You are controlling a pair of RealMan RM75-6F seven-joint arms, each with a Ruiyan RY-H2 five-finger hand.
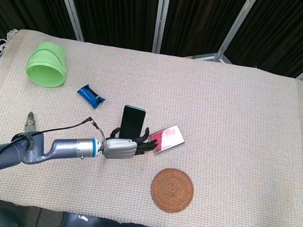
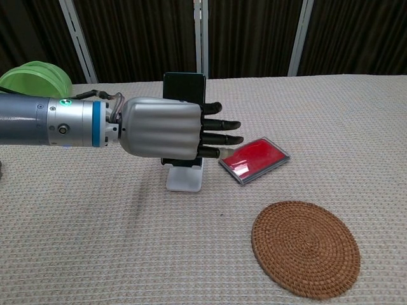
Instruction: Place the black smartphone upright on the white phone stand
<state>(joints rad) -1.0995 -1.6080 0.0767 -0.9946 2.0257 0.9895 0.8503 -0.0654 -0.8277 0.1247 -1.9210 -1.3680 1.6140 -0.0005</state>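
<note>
A: What covers the table?

B: A beige woven cloth (image 1: 240,111) spreads across it. At its far left lies a green bowl (image 1: 47,64) on its side.

A: And the left hand?

B: The left hand (image 2: 168,128) hangs in front of the phone with its fingers (image 2: 222,125) stretched out and apart, holding nothing. Only a dark tip of the right arm shows at the right edge, so I cannot tell its hand's state.

A: Where is the phone?

B: The black smartphone (image 1: 133,120) stands upright on the white phone stand (image 2: 185,178), near the table's middle.

A: Anything else?

B: A round woven coaster (image 2: 306,248) lies near right, a red case (image 2: 254,159) just right of the stand, and a blue wrapped bar (image 1: 90,96) to the far left.
</note>
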